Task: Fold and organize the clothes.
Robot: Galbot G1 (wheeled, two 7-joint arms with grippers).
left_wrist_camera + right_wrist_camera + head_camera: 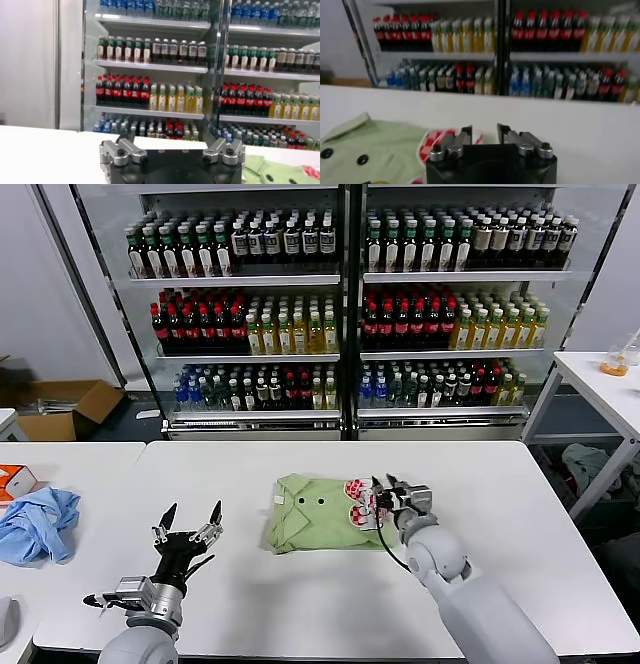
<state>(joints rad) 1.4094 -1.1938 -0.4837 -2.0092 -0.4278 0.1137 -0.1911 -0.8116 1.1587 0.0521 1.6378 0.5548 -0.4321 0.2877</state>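
Behind the white table [300, 604] stand glass-fronted coolers [345, 304] packed with bottles. I see my right gripper [383, 502] stretched forward low over the table, at the right edge of the light green shirt [315, 514], its fingers parted beside the red-and-white patch [357, 502]; whether they touch the cloth I cannot tell. That shirt lies folded near the table's middle, collar toward the left side, two dark buttons [312, 499] showing. My left gripper [187, 532] hovers near the front left, fingers spread wide, pointing away from me, well apart from the shirt. Bare tabletop lies between them. A light blue cloth [38, 524] sits crumpled at far left.
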